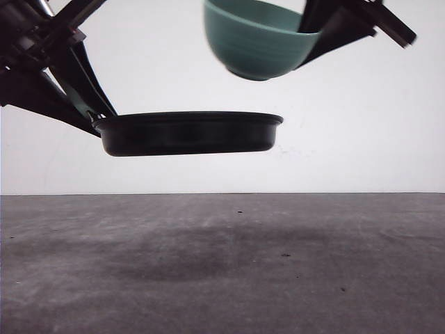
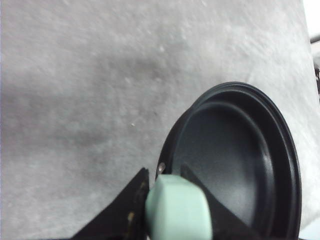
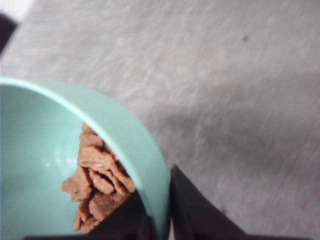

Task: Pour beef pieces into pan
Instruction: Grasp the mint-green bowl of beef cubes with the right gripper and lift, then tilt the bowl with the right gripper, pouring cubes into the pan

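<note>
The black pan (image 1: 189,133) hangs level in the air above the grey table, held from the left by my left gripper (image 1: 89,115). In the left wrist view that gripper (image 2: 162,200) is shut on the pan's mint-green handle (image 2: 178,207), and the pan (image 2: 235,155) has nothing inside. Higher up, right of the pan's middle, a teal bowl (image 1: 257,42) hangs tilted with my right gripper (image 1: 313,31) clamped on its rim. In the right wrist view the gripper (image 3: 160,215) pinches the bowl wall (image 3: 145,155), and the beef pieces (image 3: 97,180) lie heaped inside by the near finger.
The grey table (image 1: 222,264) stretches under both arms, with the pan's shadow (image 1: 188,254) on it. A plain white wall (image 1: 361,125) stands behind.
</note>
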`<state>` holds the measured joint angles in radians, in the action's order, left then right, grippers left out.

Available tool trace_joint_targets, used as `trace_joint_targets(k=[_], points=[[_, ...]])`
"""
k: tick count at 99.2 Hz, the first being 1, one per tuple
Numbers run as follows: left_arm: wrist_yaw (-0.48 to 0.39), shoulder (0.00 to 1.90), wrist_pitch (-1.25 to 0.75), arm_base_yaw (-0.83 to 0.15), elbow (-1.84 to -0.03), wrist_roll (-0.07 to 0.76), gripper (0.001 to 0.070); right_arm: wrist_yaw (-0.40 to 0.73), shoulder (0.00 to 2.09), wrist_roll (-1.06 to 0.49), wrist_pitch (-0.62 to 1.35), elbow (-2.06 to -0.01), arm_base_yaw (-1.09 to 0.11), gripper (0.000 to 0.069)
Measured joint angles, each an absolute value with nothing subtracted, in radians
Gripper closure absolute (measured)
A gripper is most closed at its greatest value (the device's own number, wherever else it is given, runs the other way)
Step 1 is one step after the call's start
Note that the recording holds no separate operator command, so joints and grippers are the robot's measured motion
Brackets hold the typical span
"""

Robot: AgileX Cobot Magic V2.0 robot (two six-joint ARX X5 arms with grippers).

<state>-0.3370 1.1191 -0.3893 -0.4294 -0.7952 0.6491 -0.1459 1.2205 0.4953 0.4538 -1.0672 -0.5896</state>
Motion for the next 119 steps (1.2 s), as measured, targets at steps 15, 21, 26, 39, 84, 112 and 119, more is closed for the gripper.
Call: trace_joint_targets(k=[15,21,26,39,84,112,119], points=[[-0.336,1.119,-0.389,-0.434,-0.795,0.659,0.0652,0.032,1.227,0.474,0.408,-1.067,-0.725,0.0674],[-0.336,1.119,-0.387,-0.434,-0.795,0.66,0.0652,0.123,1.239,0.448,0.409,-1.067,-0.772,0.0674],[-0.336,1.119,-0.387,-0.434,-0.795,0.664,0.0652,0.21,1.253,0.425,0.408,-1.067,-0.805,0.0674],[-0.336,1.119,-0.387,-0.434,-0.795,0.671,0.0652,0.409,1.283,0.361,0.406,-1.067,-0.871,0.0674],[-0.336,1.119,-0.385,-0.434,-0.795,0.674,0.0652,0.776,1.403,-0.068,0.082,-1.067,-1.026,0.0674],[-0.336,1.119,-0.385,-0.434,-0.795,0.674,0.0652,0.805,1.483,-0.313,0.005,-1.067,-1.033,0.0674],[-0.336,1.119,-0.385,-0.43,-0.795,0.674,0.0652,0.812,1.481,-0.347,-0.046,-1.067,-1.033,0.0674]])
